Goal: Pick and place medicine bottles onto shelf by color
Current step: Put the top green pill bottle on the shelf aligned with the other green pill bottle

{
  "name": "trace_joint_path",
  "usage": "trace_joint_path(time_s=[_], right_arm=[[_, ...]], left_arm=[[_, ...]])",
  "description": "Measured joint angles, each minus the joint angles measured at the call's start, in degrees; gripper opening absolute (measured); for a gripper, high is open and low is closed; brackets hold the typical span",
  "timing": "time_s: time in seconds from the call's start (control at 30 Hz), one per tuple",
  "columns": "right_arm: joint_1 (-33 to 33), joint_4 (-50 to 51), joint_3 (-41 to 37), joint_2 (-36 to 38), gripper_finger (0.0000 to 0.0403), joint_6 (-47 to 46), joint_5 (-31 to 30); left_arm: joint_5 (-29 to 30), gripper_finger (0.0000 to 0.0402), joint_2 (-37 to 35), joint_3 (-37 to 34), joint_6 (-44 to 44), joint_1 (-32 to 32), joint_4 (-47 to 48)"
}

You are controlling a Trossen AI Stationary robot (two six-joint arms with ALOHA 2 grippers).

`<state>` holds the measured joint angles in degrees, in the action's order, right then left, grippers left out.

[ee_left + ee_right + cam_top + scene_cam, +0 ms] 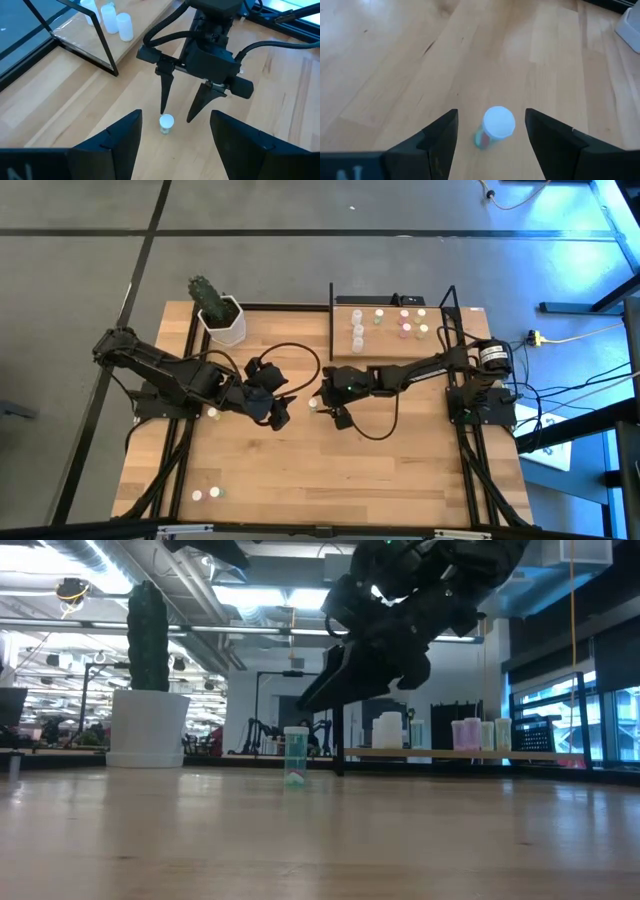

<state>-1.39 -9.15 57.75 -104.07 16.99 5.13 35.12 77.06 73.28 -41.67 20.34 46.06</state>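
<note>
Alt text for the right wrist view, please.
The right gripper, fingers open, hangs over a small bottle with a white cap standing upright on the wooden tabletop, the bottle between the two dark fingers and touching neither.

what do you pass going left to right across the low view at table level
white plant pot with cactus → lone medicine bottle standing on the table → black shelf upright → white bottles on the shelf → pink bottles on the shelf
</note>
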Motion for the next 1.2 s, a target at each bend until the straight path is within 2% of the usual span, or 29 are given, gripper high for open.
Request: trace_joint_path(time_s=[0.7,0.87,1.2], right_arm=[[1.7,-1.3,0.0,-2.8,0.0233,0.0,0.1],[1.7,-1.5,0.0,-2.8,0.0233,0.1,2.5],[2.0,-5.0,0.0,-4.4,0.0233,0.2,2.5]], left_arm=[[0.0,0.0228,0.0,0.0,-0.2,0.0,1.1],[0.0,0.0228,0.0,0.0,-0.2,0.0,1.1],[0.0,0.0228,0.0,0.0,-0.2,0.0,1.6]])
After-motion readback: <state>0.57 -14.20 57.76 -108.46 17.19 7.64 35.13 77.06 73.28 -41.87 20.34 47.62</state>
